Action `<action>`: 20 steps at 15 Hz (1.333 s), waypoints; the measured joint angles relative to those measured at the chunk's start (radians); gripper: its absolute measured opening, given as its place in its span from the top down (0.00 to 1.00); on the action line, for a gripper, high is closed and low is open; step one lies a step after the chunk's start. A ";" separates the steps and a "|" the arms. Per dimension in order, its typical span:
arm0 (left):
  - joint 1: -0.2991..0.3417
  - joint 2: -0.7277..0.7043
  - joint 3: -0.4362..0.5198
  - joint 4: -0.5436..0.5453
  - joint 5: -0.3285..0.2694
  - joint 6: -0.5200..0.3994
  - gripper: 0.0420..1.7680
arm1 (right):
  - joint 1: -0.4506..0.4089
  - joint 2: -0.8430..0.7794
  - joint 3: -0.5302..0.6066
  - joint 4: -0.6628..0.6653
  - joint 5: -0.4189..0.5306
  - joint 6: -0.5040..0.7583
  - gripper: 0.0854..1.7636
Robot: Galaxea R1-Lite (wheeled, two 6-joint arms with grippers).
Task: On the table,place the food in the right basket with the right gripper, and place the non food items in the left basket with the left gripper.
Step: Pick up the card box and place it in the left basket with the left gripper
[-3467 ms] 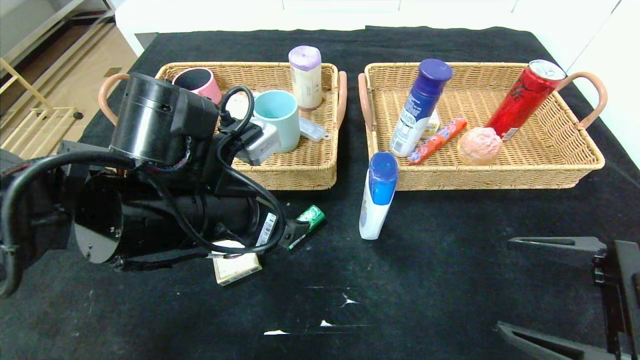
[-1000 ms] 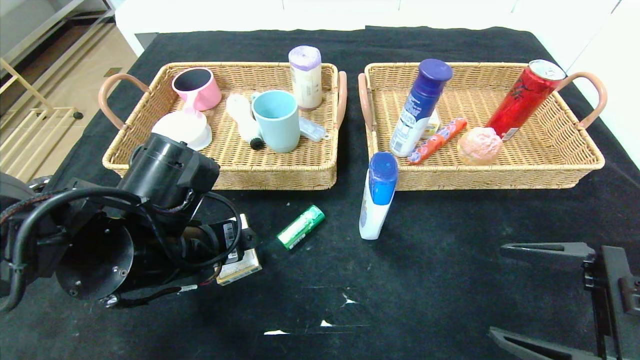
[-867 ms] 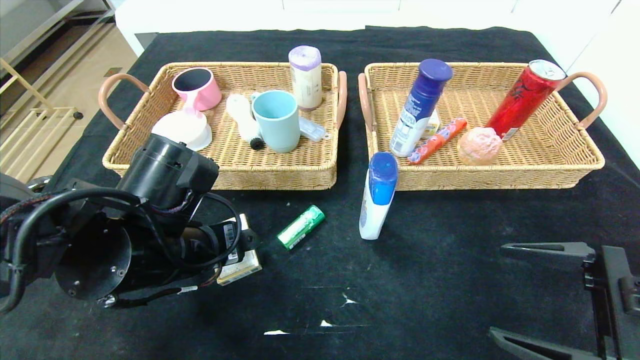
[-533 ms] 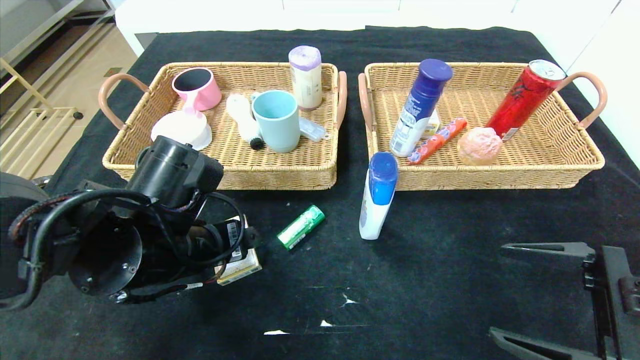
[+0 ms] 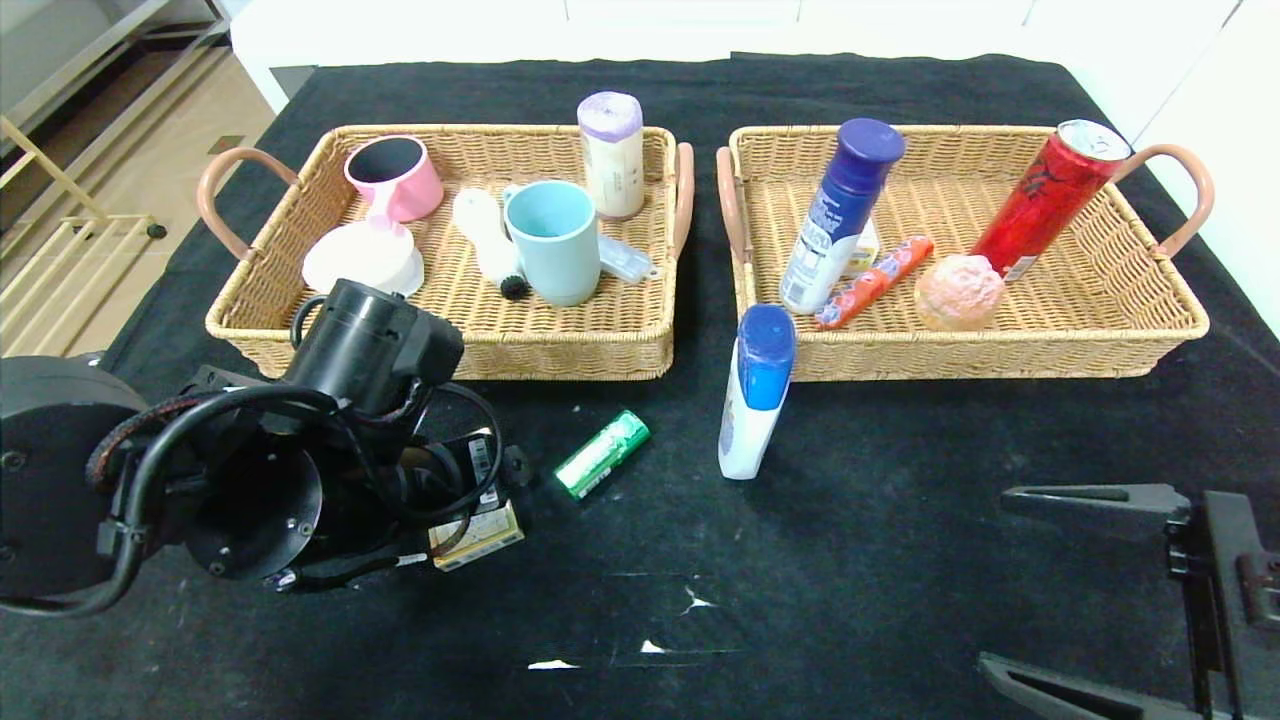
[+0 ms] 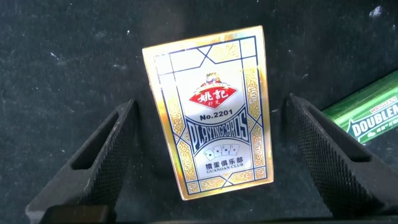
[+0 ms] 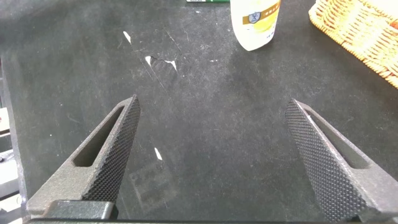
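Head camera high up, looks down at whole table (image 5: 900,480). Wrist cameras close, looking down. Left wrist, head share card box (image 6: 211,109).

Card box (image 6: 211,112): "No.2201", "PLAYING CARDS", "GUANDAN CLUB". Green pack (image 6: 367,115): "DOUBLEM".

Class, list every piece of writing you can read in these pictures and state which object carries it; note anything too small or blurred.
"No.2201" – playing card box
"PLAYINGCARDS" – same box
"GUANDAN CLUB" – same box
"DOUBLEM", cut off – green pack
Red emblem's characters on the card box: "姚記".
Bottles, red can and barcode sticker: print too small.
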 joint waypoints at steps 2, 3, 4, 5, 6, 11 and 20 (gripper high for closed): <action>0.000 0.001 0.001 0.000 0.000 0.000 0.03 | 0.000 0.000 0.000 0.000 0.000 0.000 0.03; 0.001 0.002 0.001 0.001 0.002 0.000 0.12 | 0.000 0.000 0.000 0.000 0.000 0.000 0.03; 0.001 0.003 0.001 0.001 0.002 0.000 0.21 | 0.000 0.000 0.000 0.000 0.000 0.000 0.03; 0.000 0.004 0.000 0.000 0.002 0.001 0.30 | 0.000 0.000 0.000 0.000 0.000 0.000 0.03; 0.000 0.005 0.000 0.000 0.001 0.001 0.37 | -0.001 0.000 -0.001 0.000 0.000 0.000 0.03; -0.001 0.008 0.000 0.001 0.001 0.001 0.42 | 0.000 0.001 0.000 0.000 0.000 0.000 0.03; -0.001 0.014 -0.003 0.007 0.002 0.009 0.42 | -0.191 0.008 0.004 0.000 0.000 -0.005 0.03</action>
